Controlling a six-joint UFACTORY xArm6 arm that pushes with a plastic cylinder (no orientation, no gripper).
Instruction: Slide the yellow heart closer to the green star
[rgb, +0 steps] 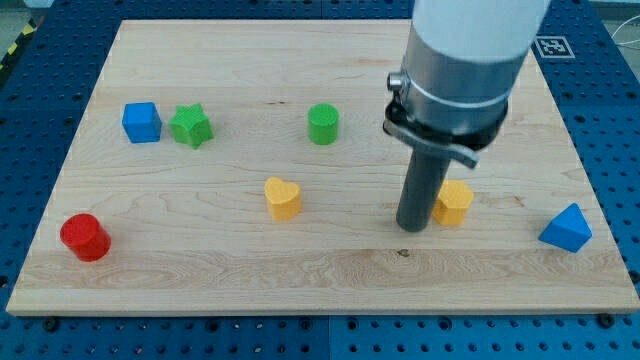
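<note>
Presently my tip (412, 228) rests well right of yellow heart (282, 198); green star (191, 126) far-left; no pincer fitted

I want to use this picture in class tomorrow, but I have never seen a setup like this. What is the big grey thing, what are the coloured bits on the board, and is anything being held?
The big grey cylinder is the end of a robot arm. It has no hand; it ends in a dark rod, and my tip slides on the wooden board to push blocks. Nothing is held.

There is one camera, looking down at the board from the front.

On the board lie a yellow heart near the middle, a green star at the view's upper left with a blue cube beside it, a green cylinder, a red cylinder, a second yellow block just right of my tip, and a blue triangular block at the right.
</note>
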